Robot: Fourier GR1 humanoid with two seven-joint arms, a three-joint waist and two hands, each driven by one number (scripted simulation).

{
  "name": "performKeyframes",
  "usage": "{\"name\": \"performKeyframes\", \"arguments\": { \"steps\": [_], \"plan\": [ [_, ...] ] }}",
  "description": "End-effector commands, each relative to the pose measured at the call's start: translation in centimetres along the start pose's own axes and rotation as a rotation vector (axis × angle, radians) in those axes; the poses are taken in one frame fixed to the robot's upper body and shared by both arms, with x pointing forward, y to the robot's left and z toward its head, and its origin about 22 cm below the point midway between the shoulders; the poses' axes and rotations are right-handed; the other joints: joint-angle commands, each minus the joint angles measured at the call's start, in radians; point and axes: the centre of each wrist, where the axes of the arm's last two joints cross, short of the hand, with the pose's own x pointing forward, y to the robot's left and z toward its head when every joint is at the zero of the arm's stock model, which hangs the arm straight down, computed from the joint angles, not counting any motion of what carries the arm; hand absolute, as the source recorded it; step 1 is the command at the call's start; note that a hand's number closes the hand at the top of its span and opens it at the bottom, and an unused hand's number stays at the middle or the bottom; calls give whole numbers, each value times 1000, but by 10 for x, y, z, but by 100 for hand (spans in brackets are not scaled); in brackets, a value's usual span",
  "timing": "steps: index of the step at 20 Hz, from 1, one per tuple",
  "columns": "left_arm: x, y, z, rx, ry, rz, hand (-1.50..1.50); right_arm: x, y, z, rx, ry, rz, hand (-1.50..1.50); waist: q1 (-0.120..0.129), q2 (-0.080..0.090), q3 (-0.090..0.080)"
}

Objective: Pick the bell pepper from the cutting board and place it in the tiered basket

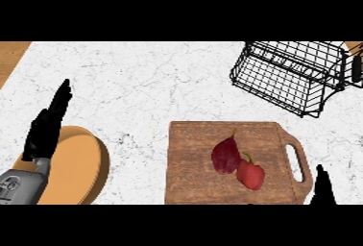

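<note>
Grey forearm [20, 185], black hands, slim black fingers [62, 96]

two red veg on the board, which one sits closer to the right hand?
The bright red bell pepper, nearer the board's handle and the right hand. The darker, pointed purple-red vegetable lies beside it, further left.

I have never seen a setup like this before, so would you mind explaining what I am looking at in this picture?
This is the view from a humanoid robot's head, looking steeply down at a white marble counter. The robot's left hand, black on a grey forearm, shows at the left with its fingers straight, above a round tan plate. Only the fingertips of its right hand show at the lower right. Neither hand holds anything.

On the counter lies a wooden cutting board with a handle slot on its right. On it sit a red bell pepper and, touching it, a darker purple-red vegetable. At the upper right stands a black wire tiered basket, where the pepper should go.
</note>
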Motion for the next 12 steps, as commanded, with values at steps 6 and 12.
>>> {"name": "performKeyframes", "arguments": {
  "steps": [6,12],
  "plan": [
    [2,-1,-2,16,2,-17,0,2,10,-1,60,240,20,-150,-8,-1,1],
    [2,-4,1,8,3,-1,0,2,24,-13,57,266,8,-150,-5,-2,2]
  ]
}}
